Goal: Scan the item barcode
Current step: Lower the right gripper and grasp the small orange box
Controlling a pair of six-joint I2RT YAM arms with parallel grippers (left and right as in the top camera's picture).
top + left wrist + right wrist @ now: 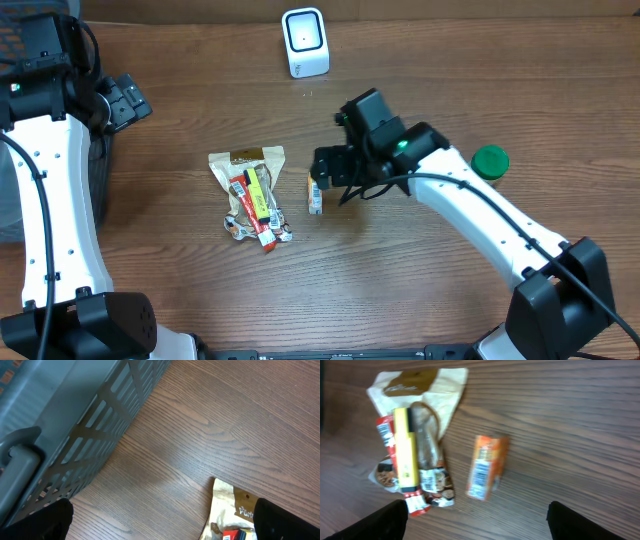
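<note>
Packet [487, 467] — orange — near spread right gripper [477, 522]

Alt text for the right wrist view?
A small orange packet lies flat on the wood table, white label up, ahead of the open right gripper. At frame left sits a pile of snack wrappers on a cream pouch.

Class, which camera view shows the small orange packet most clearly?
The right wrist view: the orange packet lies close and unobstructed, its white label facing up. Overhead shows it tiny, label unreadable; the left wrist view misses it.
</note>
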